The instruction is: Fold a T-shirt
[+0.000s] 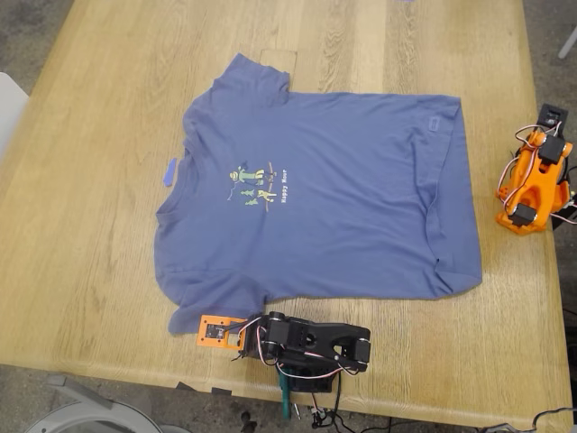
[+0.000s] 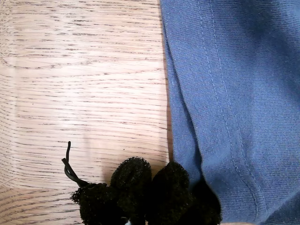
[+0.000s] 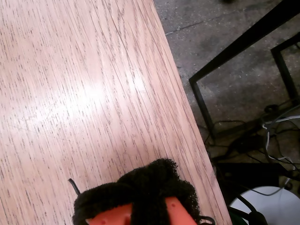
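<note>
The wooden table point(image 1: 99, 271) fills nearly the whole exterior view, its pale grain running out to grey floor at the frame's corners. Spread flat across the middle of it lies the T-shirt point(image 1: 361, 207), slate-blue, collar toward the exterior view's left and hem toward the exterior view's right, one sleeve reaching to the upper middle of the frame and the other to the lower left of centre. Its chest carries a small green-yellow cartoon print point(image 1: 251, 187) with white lettering just beside it.

Along the bottom edge of the exterior view a black arm lies low, and my first gripper point(image 1: 215, 331), orange-tipped, rests at the lower sleeve's edge. In the first wrist view its black foam-covered fingers point(image 2: 131, 180) sit pressed together, touching the wood right beside the shirt's stitched hem point(image 2: 234, 154), with no cloth between them.

At the right edge of the exterior view an orange arm is folded up, well apart from the shirt. My second gripper point(image 3: 140, 199) shows in the second wrist view above bare wood near the table's edge, its padded fingers point(image 3: 154, 180) together, holding nothing.

Smallest, a blue tape strip point(image 1: 169, 172) lies on the table just beside the collar.
</note>
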Controlling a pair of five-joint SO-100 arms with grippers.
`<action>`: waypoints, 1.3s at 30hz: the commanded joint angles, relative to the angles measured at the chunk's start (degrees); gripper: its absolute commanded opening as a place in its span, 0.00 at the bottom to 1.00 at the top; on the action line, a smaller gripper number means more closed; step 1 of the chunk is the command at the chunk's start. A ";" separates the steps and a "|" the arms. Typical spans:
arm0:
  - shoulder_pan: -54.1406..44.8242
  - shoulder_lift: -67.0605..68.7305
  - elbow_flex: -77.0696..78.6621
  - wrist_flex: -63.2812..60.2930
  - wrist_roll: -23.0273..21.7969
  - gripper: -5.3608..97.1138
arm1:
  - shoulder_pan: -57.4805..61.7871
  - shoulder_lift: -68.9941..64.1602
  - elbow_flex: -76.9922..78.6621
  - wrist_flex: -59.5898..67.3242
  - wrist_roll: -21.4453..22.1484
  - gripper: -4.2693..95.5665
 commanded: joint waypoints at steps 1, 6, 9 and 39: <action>5.36 6.68 -1.32 -3.16 -3.43 0.05 | 3.08 0.53 4.04 2.29 1.85 0.04; 3.96 6.68 -1.32 -3.16 -3.43 0.05 | 2.90 0.53 4.04 2.29 1.85 0.04; 4.57 6.68 -1.32 -3.16 -3.43 0.05 | 2.81 0.53 4.04 2.29 1.85 0.04; 8.26 6.59 -20.21 -14.15 -3.69 0.36 | -16.79 0.44 -29.88 -4.92 4.92 0.19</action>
